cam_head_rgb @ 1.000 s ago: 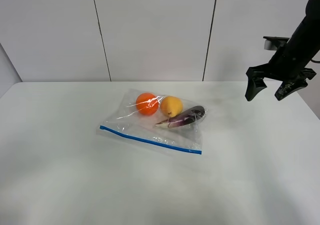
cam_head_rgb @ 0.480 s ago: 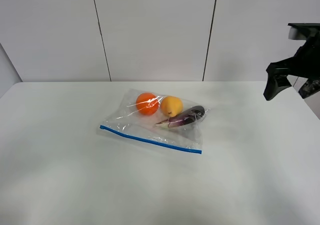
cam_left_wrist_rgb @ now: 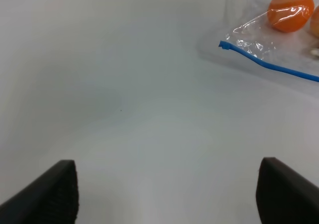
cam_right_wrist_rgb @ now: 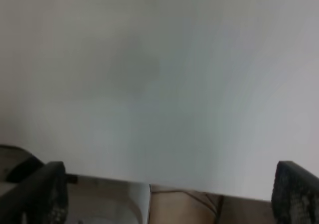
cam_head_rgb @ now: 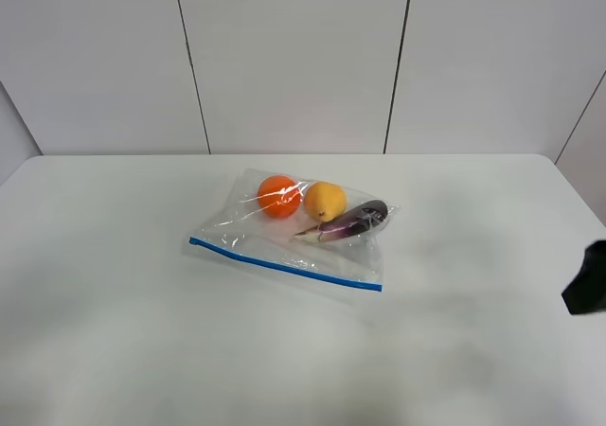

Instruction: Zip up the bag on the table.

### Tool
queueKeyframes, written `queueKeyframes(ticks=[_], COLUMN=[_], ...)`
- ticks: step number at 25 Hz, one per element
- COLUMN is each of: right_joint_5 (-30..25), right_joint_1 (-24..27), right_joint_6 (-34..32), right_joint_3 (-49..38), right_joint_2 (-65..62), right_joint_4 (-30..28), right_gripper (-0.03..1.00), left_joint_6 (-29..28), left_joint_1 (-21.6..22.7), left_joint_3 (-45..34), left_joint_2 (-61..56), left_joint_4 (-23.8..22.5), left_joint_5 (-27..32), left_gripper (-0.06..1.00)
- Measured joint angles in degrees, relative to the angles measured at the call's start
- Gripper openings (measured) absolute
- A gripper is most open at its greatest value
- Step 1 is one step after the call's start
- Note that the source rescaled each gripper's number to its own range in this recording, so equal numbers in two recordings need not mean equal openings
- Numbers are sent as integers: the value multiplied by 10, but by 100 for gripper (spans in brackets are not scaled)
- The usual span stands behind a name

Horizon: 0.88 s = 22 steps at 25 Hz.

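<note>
The clear bag (cam_head_rgb: 294, 232) lies on the white table (cam_head_rgb: 114, 284) near its middle, with a blue zipper strip (cam_head_rgb: 284, 266) along its near edge. An orange fruit (cam_head_rgb: 278, 196), a yellow fruit (cam_head_rgb: 325, 201) and a purple eggplant (cam_head_rgb: 352, 221) show through it. The left wrist view shows the strip's end (cam_left_wrist_rgb: 225, 45) and the orange fruit (cam_left_wrist_rgb: 290, 9). My left gripper (cam_left_wrist_rgb: 167, 194) is open, well short of the bag. My right gripper (cam_right_wrist_rgb: 162, 194) is open over the table's edge; only a dark part (cam_head_rgb: 589, 292) shows at the right border.
White wall panels (cam_head_rgb: 294, 57) stand behind the table. The right wrist view shows bare tabletop (cam_right_wrist_rgb: 159, 84) and, past its edge, floor with cables (cam_right_wrist_rgb: 194, 204).
My right arm has come nearer from the back right to the right border of the exterior view. The bag has not moved.
</note>
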<state>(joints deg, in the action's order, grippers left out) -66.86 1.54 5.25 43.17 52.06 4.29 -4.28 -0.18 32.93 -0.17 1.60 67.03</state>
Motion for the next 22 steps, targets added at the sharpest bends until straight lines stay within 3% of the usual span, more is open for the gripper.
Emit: queueKeyframes(ticks=[3,7,22], right_joint_5=[52,70,81], right_joint_1=[0,0,0], right_joint_6=[-2,-7,-10], right_joint_3=[-76,-143,-144], right_joint_2=[-104,-238,-496], right_joint_4=[0,-1,-4], right_gripper=[100,100,100], left_joint_6=[0,0,0], left_joint_1=[0,0,0], left_joint_3=[0,0,0], left_joint_2=[0,0,0], left_joint_4=[0,0,0], left_joint_5=[0,0,0], left_gripper=[96,96,96])
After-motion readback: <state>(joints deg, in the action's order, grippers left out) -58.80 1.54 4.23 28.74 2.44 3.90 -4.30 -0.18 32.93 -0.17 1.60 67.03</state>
